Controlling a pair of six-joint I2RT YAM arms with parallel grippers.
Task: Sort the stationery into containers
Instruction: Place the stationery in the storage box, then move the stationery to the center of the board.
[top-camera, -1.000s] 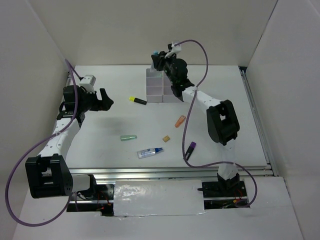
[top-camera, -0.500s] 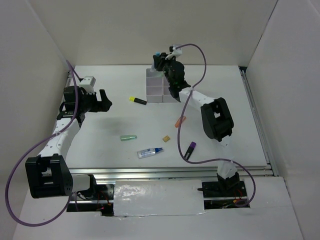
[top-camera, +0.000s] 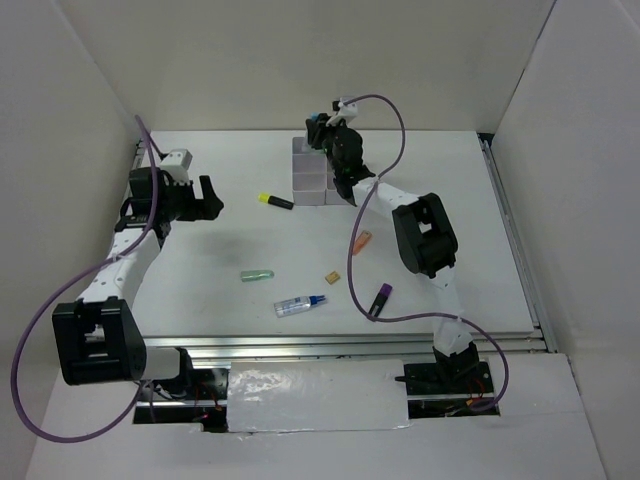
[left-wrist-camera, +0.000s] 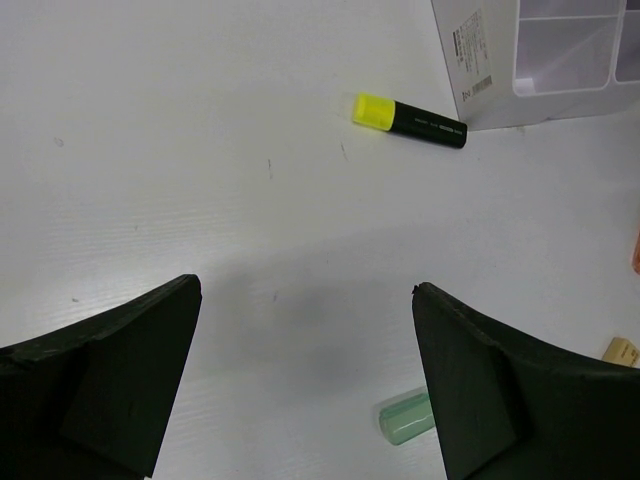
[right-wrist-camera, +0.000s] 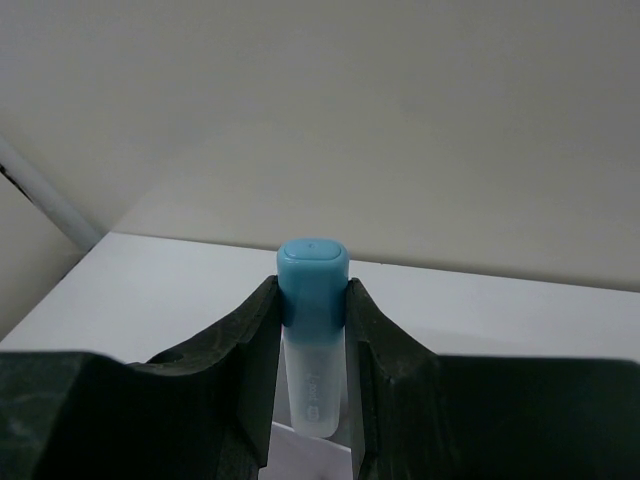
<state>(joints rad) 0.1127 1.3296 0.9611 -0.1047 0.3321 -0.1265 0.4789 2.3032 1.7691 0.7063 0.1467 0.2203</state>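
Note:
My right gripper (top-camera: 321, 128) is shut on the light-blue marker (right-wrist-camera: 312, 340) and holds it above the back of the white bins (top-camera: 312, 176). A corner of a bin (right-wrist-camera: 308, 458) shows just under the marker. My left gripper (top-camera: 211, 197) is open and empty above the table at the left; in its wrist view (left-wrist-camera: 305, 290) the yellow-black marker (left-wrist-camera: 408, 118) lies ahead next to the bins (left-wrist-camera: 470, 70). The green marker (top-camera: 257, 275), tan block (top-camera: 331, 277), white tube with blue cap (top-camera: 300, 304), orange marker (top-camera: 361, 241) and purple marker (top-camera: 381, 298) lie on the table.
White walls enclose the table on the left, back and right. The right arm's purple cable (top-camera: 362, 270) hangs down beside the orange and purple markers. The green marker's end (left-wrist-camera: 405, 417) shows by my left gripper's right finger.
My right arm has swung its elbow leftward and lowered the light-blue marker over the bins. The left arm has hardly moved.

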